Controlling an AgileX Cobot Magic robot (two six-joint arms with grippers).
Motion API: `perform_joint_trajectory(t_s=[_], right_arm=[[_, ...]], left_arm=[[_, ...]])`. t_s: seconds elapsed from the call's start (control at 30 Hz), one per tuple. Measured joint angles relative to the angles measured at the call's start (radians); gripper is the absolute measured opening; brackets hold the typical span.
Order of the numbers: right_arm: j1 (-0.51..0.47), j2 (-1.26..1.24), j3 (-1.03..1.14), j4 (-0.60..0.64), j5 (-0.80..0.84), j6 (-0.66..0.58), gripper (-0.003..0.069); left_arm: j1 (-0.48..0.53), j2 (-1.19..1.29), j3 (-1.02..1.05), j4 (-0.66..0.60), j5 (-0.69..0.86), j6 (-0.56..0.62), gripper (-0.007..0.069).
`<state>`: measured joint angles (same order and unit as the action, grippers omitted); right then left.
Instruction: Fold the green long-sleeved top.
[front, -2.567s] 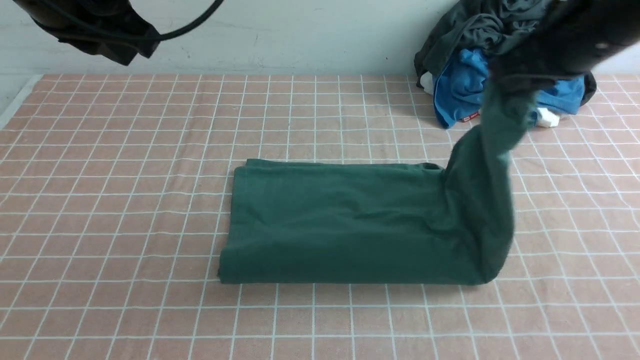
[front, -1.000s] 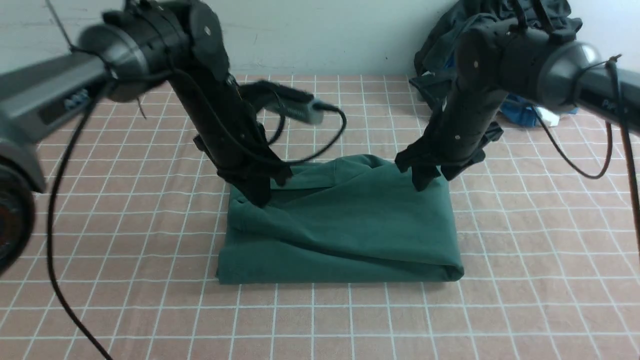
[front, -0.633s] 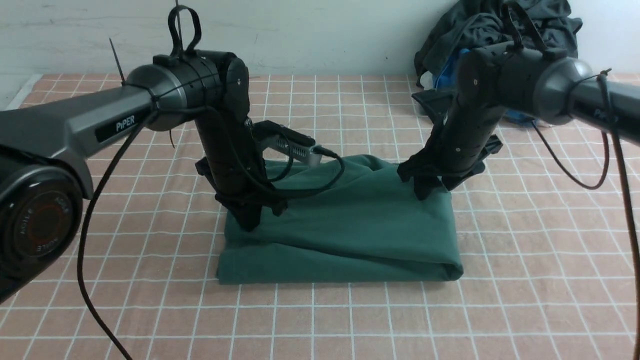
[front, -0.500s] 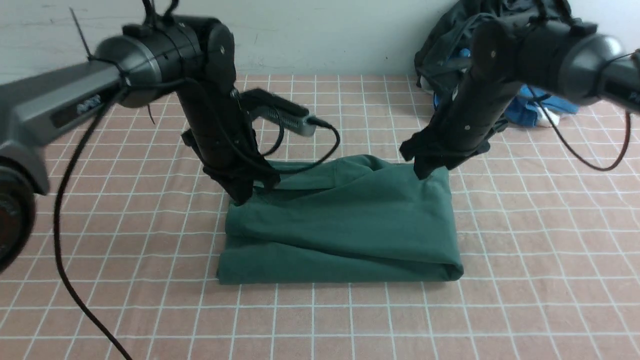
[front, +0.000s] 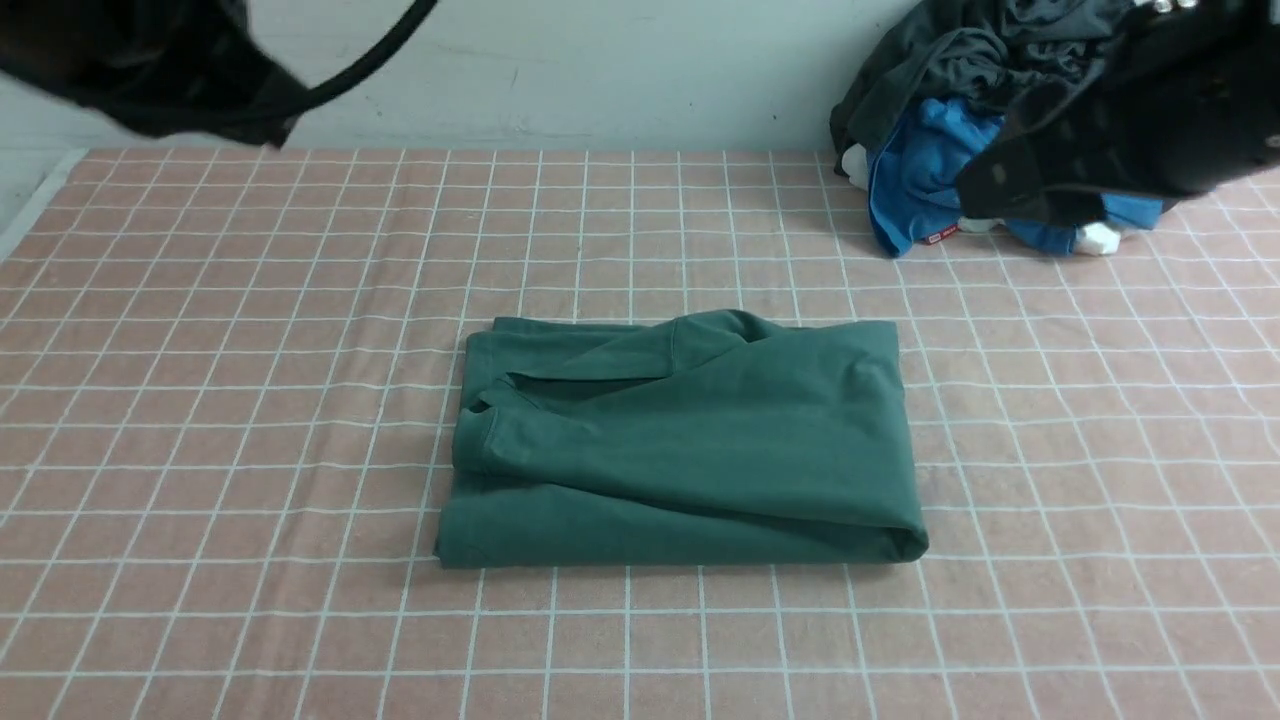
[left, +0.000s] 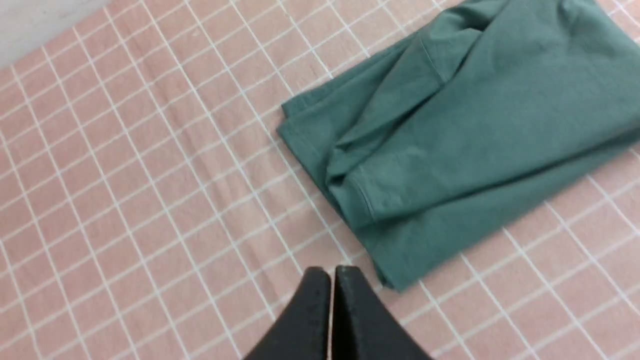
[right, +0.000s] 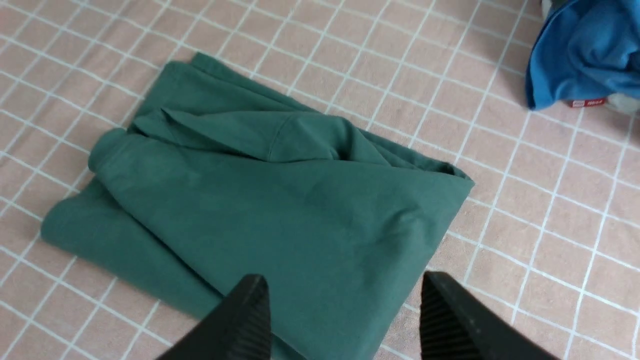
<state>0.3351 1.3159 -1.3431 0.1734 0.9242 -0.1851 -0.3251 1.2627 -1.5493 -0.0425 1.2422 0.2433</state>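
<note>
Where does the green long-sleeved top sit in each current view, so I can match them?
Front view: green long-sleeved top at the picture's centre.
Left wrist view: upper right of the picture, cut off by its edge.
Right wrist view: left and centre, running off the picture's lower edge.
Shared landmark: white-lined grid cloth under the top.

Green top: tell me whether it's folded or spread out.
Folded, though not neatly: the green top lies in a compact bundle, its layers doubled over, with slanting creases and an uneven left edge.
</note>
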Motion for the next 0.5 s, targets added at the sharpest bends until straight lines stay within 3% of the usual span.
perform_joint_trajectory(t_s=[0.27, 0.37, 0.5], right_arm=[[0.000, -0.386, 0.267, -0.039, -0.154, -0.004, 0.0358], [0.000, -0.517, 0.350, -0.041, -0.181, -0.012, 0.0289], [0.000, -0.662, 0.433, -0.041, -0.186, -0.018, 0.0111]], left_arm=[[0.000, -0.438, 0.544, 0.001, -0.186, -0.036, -0.0008], [0.000, -0.609, 0.739, 0.001, -0.266, -0.046, -0.0008], [0.000, -0.834, 0.943, 0.001, -0.321, -0.088, -0.0008]])
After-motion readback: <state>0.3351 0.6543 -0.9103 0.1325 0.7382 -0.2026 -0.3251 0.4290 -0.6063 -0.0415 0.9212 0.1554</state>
